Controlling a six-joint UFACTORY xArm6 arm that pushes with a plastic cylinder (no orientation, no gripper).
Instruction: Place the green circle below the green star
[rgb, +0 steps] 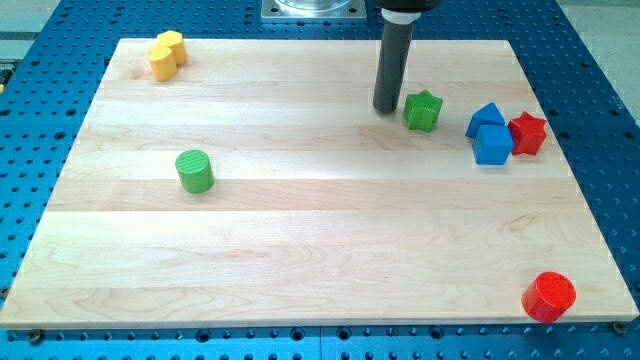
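A blue perforated base (60, 345) is being seen around all edges of the scene, and on it a pale wooden board (320, 230) is being carried, filling most of the view. A metal mount (312, 9) is being partly shown at the view's top, just beyond the board's far edge.

The dark rod (391, 60) is being held upright over the upper right part of the board. No pincer is being carried by this arm, so no wide, narrow or holding state is to be told; the rod is simply ending in my tip (386, 109). My tip is being observed just beside the green star (423, 110), on the star's left in the view; whether the two are touching cannot be told.

The green circle (195, 170) is being found well apart from the star, far toward the view's left and somewhat lower on the board.

At the view's right, two blue blocks are being seen touching: a blue cube (492, 143) and, behind it, a blue block (487, 117) of unclear shape. A red star (528, 133) is being seen just beside the cube. A red circle (549, 296) is being noted at the bottom right corner, and two yellow blocks (166, 54) at the top left.
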